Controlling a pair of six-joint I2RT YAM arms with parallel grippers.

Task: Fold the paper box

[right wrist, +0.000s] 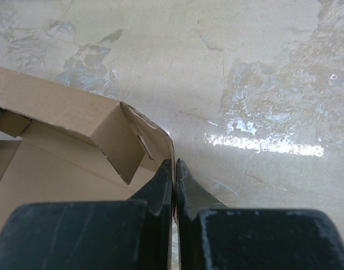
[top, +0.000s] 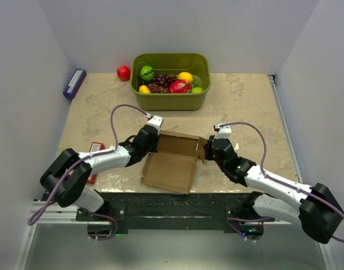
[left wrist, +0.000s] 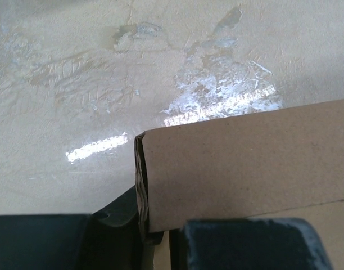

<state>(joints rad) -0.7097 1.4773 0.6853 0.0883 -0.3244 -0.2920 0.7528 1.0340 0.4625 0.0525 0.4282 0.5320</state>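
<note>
Paper box [top: 171, 163], centre of table [top: 245, 107] by front edge: left gripper [top: 154, 140] clamped its left wall, right gripper [top: 205, 151] pinched its right wall.

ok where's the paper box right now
In the top view the paper box sits centre, near the front edge, held between the left hand and the right hand, on the arms' side of the green tub.

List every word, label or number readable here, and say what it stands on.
None can be read.
The cardboard box: plain, no print in any view.
The red pack: any print is too small to read.
The purple box: too small and blurred to read.
</note>
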